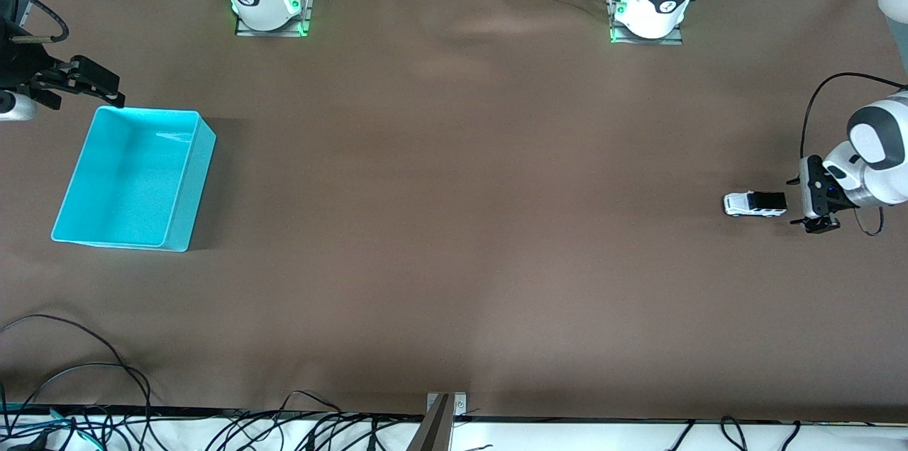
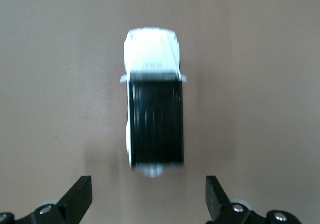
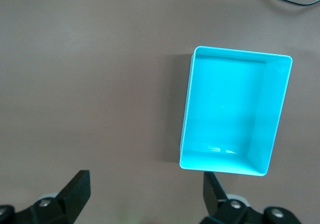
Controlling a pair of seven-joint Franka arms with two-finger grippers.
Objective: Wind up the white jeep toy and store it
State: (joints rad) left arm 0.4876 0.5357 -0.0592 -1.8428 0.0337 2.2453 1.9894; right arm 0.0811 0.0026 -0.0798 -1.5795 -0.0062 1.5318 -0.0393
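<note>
Rolling on its wheels on the brown table (image 1: 454, 224), the jeep (image 1: 755, 203) is at the left arm's end, well apart from the bin (image 1: 135, 178) at the right arm's end. It is free of any grip, its black roof up and its white hood pointing toward the middle of the table.

Just beside its tail end hangs the left gripper (image 1: 821, 225), low over the table. In the left wrist view the jeep (image 2: 154, 121) lies lengthwise ahead of the two fingertips (image 2: 80, 196), which are spread wide, wider than the car's body, with nothing between them. The gripper has let go of the toy and is not touching it.

The right gripper (image 1: 106, 91) waits in the air over the table by the bin's edge toward the robots' bases. Its wrist view shows the bin (image 3: 235, 114) with nothing in it, and its claw also spread wide and holding nothing.

By my reading, the task is partway through: the toy has been wound and let go (winding presumably meant dragging it along the table), and storing it in the bin is all still to do.

Count: one jeep, one bin, two grippers.
</note>
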